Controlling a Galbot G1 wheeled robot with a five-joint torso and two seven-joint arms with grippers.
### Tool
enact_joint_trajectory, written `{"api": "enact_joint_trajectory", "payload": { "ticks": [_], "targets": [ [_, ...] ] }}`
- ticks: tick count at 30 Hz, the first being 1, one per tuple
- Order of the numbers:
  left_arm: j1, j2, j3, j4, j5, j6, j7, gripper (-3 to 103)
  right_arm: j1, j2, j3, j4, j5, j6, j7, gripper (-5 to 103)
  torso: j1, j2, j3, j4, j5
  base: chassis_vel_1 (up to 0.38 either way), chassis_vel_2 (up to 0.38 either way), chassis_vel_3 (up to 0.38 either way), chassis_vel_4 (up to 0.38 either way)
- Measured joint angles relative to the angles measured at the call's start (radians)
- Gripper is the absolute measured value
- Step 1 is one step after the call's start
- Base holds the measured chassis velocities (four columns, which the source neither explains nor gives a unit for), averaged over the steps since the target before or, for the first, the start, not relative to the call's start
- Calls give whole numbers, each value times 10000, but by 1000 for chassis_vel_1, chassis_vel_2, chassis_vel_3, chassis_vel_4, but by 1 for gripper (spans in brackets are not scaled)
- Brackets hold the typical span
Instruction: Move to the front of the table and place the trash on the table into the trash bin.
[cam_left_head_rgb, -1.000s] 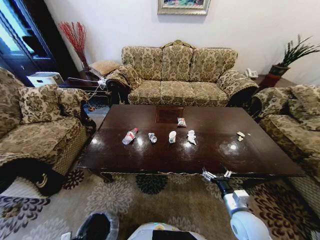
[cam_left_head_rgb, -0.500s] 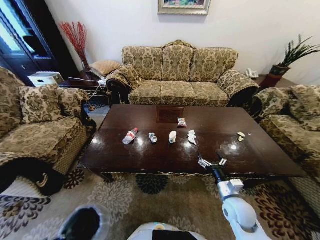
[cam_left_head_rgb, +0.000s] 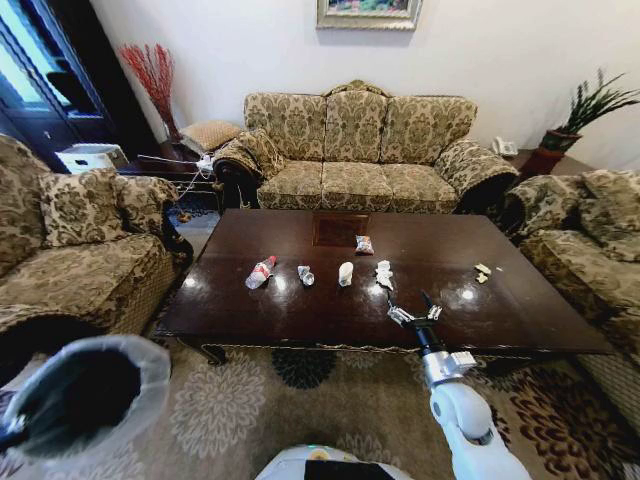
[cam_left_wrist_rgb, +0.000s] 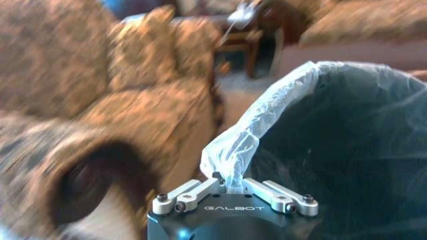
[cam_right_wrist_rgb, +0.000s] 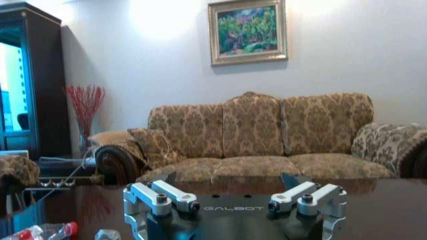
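Dark glossy reddish-brown wood table (cam_left_head_rgb: 300, 300); clear plastic bottle w/ red cap (cam_left_head_rgb: 260, 271); gold-brown damask fabric sofa (cam_left_head_rgb: 355, 150); whitish translucent-bagged dark bin (cam_left_head_rgb: 80, 400).

On the table (cam_left_head_rgb: 300, 315): one bottle (cam_left_head_rgb: 260, 271), one cup (cam_left_head_rgb: 345, 273), a tissue (cam_left_head_rgb: 384, 274), a wrapper (cam_left_head_rgb: 364, 244). Plus one bin (cam_left_head_rgb: 85, 395).

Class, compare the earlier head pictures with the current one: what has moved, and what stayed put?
The trash bin, its bag rim pinched in the left gripper, rose and swung leftward. The right gripper, open, advanced from the near edge over the table toward the tissue. The bottle, cup and other litter stayed put.
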Motion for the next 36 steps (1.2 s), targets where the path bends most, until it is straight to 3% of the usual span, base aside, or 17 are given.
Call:
{"api": "enact_joint_trajectory", "payload": {
  "ticks": [5,8,14,15,18,26,36],
  "targets": [
    [-302,958,-501,-1145,-1082,690,-432,0,-155,-24,113,101,-59,396,2,100,1,0,0,-6,9,0,0,0,0],
    [-845,2058,-428,-1237,-1775,1077,-836,0,-304,-7,183,226,-215,548,26,100,1,0,1,-3,2,0,0,0,0],
    [-2520,3735,535,-256,-2145,1288,-1247,0,-479,62,250,354,-656,648,-33,100,1,0,1,-8,-2,0,0,0,0],
    [-2520,3735,535,-256,-2145,1288,-1247,0,-479,62,250,354,-656,648,-33,100,1,0,1,-8,-2,0,0,0,0],
    [-3460,4520,1059,671,-2086,1260,-1272,0,-502,79,179,479,-886,650,-31,100,1,-1,2,-1,4,0,0,0,0],
    [-4804,5530,2146,1835,-1926,1087,-1242,0,-495,252,88,587,-1289,622,74,100,2,-1,1,-4,5,8,16,-17,-15],
    [-5595,5606,3310,2115,-1566,854,-1200,0,-305,404,-119,494,-1494,511,153,100,1,-1,0,-5,4,131,122,-128,-141]
  ]
}}
